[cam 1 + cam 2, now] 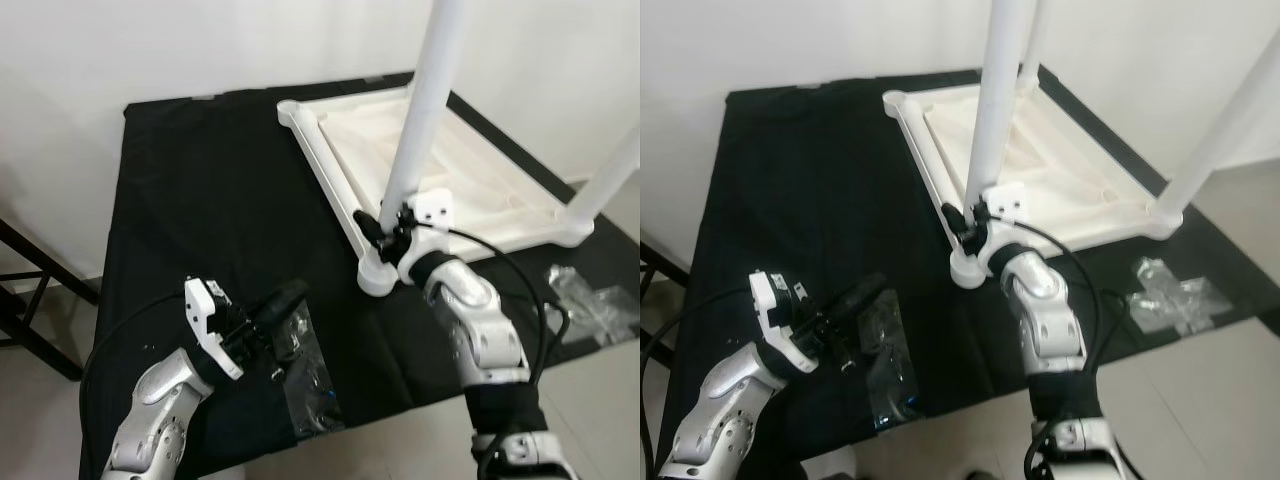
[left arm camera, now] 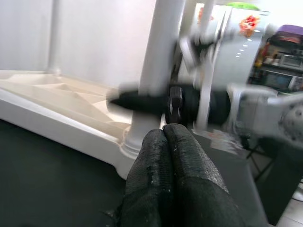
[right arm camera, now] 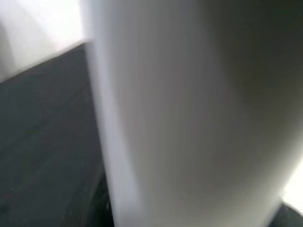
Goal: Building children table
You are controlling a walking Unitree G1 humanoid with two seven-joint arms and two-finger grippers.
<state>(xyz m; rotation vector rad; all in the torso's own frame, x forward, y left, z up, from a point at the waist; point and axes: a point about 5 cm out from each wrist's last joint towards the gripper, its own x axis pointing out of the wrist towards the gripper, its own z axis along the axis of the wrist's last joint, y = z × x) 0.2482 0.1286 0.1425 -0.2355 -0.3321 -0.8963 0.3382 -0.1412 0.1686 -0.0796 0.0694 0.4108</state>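
The white tabletop (image 1: 470,170) lies upside down on the black-draped counter (image 1: 200,200), legs pointing up. The right pincer (image 1: 392,228) is at the base of the near leg (image 1: 425,110); whether it grips, I cannot tell. The left pincer (image 1: 285,300), fingers (image 2: 177,161) pressed together, is at table level by a clear plastic bag (image 1: 310,380) near the counter's front.

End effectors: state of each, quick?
Left end effector: closed, holding nothing, over the black cloth.
Right end effector: closed on the white table leg near its base.
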